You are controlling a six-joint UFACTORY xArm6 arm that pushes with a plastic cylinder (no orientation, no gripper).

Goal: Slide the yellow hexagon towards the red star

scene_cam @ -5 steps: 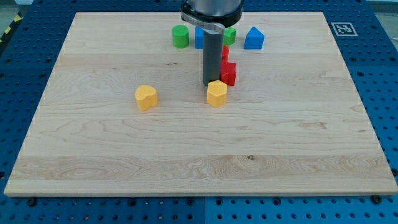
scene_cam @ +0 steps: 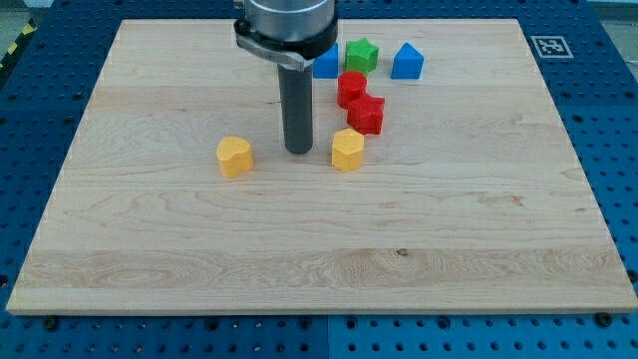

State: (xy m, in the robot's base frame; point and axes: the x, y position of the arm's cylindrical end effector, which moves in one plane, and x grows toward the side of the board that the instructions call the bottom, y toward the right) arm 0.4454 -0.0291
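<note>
Camera view shows a wooden tabletop with one dark rod standing over it; no fingers are fitted to this arm, so nothing can be opened, closed or gripped, and only pushing is possible. Furthest to the view's left of my tip, and well apart from it, a yellow heart-like block is seen; it plays no part in the task. My tip is set down between the two yellow blocks, just to the view's left of the yellow hexagon and apart from it, with bare wood visible in the gap; no block is being touched. The yellow hexagon lies to the view's right of my tip at about the same height in the view. The red star is found up and to the right of my tip, just beyond the hexagon's upper right corner; whether the two are touching or only just beside each other cannot be told. A red round block sits just above the star, close enough that contact cannot be ruled out. Near the view's top, a blue block is partly hidden behind the rod, followed by a green star and a second blue block.

The task is judged to be almost done, since the hexagon is already close to the star; at most a short push up and to the right is left, for which my tip would have to be brought against the hexagon's lower left side.
</note>
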